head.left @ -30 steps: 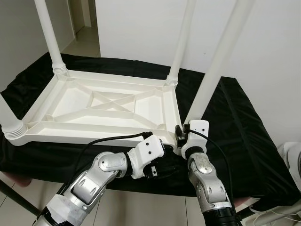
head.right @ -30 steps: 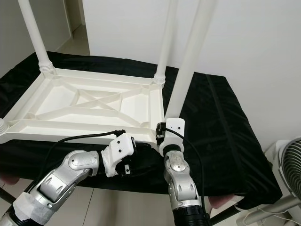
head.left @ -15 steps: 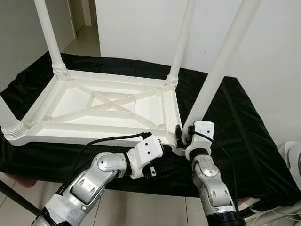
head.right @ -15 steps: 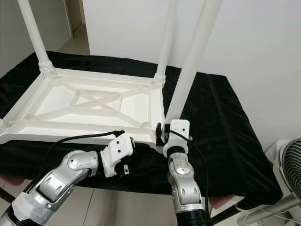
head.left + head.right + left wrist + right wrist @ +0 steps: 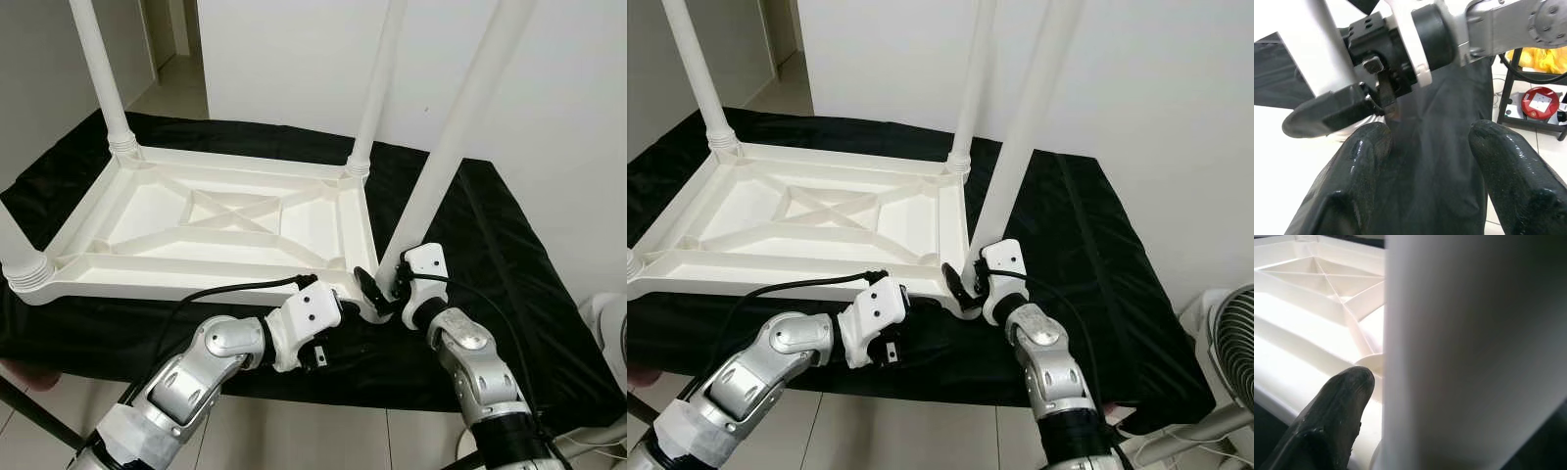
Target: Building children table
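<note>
A white plastic children's table (image 5: 186, 275) lies upside down on a black cloth (image 5: 490, 255). Three white legs stand in its corners: far left (image 5: 103, 73), far right (image 5: 377, 88) and near left (image 5: 18, 253). A fourth leg (image 5: 446, 157) leans up to the right from the near right corner. My right gripper (image 5: 384, 290) is open around this leg's lower end, one black finger (image 5: 1327, 421) lying against the leg (image 5: 1469, 352). My left gripper (image 5: 1425, 161) hangs open just below the table's front edge, close to the right gripper, with only cloth between its fingers.
A white wall stands close behind the table. A doorway opens at the far left (image 5: 171, 39). A fan (image 5: 1229, 338) stands on the floor at the right. A black stand with a red object (image 5: 1540, 105) is beyond the cloth.
My right forearm has swung out to the right and the wrist has turned, the gripper open around the fourth leg's base at the corner. The leg's top leans about as far right as before. The left arm is still.
</note>
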`<state>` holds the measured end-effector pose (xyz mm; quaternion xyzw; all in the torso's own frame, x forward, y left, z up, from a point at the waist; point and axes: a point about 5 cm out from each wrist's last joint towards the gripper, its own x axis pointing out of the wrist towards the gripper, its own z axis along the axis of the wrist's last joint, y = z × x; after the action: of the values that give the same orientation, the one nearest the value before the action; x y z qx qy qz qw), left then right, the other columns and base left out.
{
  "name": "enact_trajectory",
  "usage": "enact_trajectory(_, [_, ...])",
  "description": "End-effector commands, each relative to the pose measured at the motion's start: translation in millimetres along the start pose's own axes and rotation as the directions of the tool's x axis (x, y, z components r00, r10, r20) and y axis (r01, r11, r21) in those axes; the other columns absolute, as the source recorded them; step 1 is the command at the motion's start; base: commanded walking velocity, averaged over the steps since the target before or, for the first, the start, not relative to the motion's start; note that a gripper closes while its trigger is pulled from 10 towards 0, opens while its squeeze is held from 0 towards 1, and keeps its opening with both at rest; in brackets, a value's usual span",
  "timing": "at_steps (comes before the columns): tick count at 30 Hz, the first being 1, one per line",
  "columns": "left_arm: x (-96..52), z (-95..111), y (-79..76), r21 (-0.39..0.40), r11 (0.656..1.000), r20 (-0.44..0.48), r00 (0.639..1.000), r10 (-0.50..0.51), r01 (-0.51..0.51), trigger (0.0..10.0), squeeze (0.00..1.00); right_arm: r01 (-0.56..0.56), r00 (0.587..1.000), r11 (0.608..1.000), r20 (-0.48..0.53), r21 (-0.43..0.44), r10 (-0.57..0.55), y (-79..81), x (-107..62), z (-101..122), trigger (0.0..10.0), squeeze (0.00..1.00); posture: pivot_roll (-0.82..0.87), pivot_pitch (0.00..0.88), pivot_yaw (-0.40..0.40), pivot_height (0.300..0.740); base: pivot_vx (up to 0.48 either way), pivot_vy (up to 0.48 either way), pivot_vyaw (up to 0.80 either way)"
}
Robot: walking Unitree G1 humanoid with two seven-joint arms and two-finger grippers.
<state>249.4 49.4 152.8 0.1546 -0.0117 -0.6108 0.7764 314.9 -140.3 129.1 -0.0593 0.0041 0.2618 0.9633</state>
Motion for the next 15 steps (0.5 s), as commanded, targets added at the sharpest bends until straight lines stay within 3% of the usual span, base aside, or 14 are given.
enact_trajectory(1, [1.6, 2.8, -1.4, 0.016, 0.999, 0.007, 0.999, -0.052, 0.052, 10.0, 0.0, -0.05, 0.999, 0.999, -0.022, 0.009, 0.05, 3.7, 2.3, -5.2, 10.0, 0.0, -0.09, 0.0, -0.055, 0.74, 0.0, 0.0, 0.0])
enact_trajectory(3, [1.7, 3.5, -1.6, 0.018, 0.998, 0.008, 0.999, -0.052, 0.052, 10.0, 0.0, -0.086, 0.996, 0.996, -0.035, 0.007, 0.086, 6.3, 7.2, -9.3, 10.0, 0.0, -0.08, 0.0, -0.057, 0.74, 0.0, 0.0, 0.0])
enact_trajectory(4, [1.8, 3.8, -1.6, 0.019, 0.999, 0.008, 0.999, -0.051, 0.051, 10.0, 0.0, -0.097, 0.994, 0.995, -0.043, -0.004, 0.097, 6.1, 9.3, -12.1, 5.2, 0.0, -0.08, 0.0, -0.058, 0.74, 0.0, 0.0, 0.0])
enact_trajectory(5, [1.8, 3.8, -1.6, 0.019, 0.999, 0.008, 0.999, -0.051, 0.051, 10.0, 0.0, -0.097, 0.994, 0.995, -0.043, -0.004, 0.097, 6.1, 9.3, -12.1, 5.2, 0.0, -0.08, 0.0, -0.058, 0.74, 0.0, 0.0, 0.0])
enact_trajectory(6, [1.9, 4.0, -1.5, 0.019, 0.999, 0.009, 0.999, -0.05, 0.049, 10.0, 0.0, -0.112, 0.993, 0.994, -0.049, -0.006, 0.112, 6.3, 10.6, -14.4, 3.6, 0.0, -0.07, 0.0, -0.06, 0.74, 0.0, 0.0, 0.0])
enact_trajectory(7, [1.9, 4.0, -1.5, 0.019, 0.999, 0.009, 0.999, -0.05, 0.049, 10.0, 0.0, -0.112, 0.993, 0.994, -0.049, -0.006, 0.112, 6.3, 10.6, -14.4, 3.6, 0.0, -0.07, 0.0, -0.06, 0.74, 0.0, 0.0, 0.0])
enact_trajectory(8, [2.2, 4.1, -1.8, 0.019, 0.999, 0.01, 0.999, -0.049, 0.048, 10.0, 0.0, -0.131, 0.99, 0.991, -0.053, 0.001, 0.13, 6.0, 10.9, -17.0, 0.0, 0.0, -0.06, 0.0, -0.063, 0.74, 0.0, 0.0, 0.0])
enact_trajectory(15, [4.6, 4.3, -3.6, 0.017, 0.999, 0.015, 0.999, -0.052, 0.052, 10.0, 0.0, -0.15, 0.987, 0.989, -0.057, 0.012, 0.151, 1.3, 10.5, -22.2, 0.0, 0.0, -0.07, 0.0, -0.063, 0.74, 0.0, 0.0, 0.0])
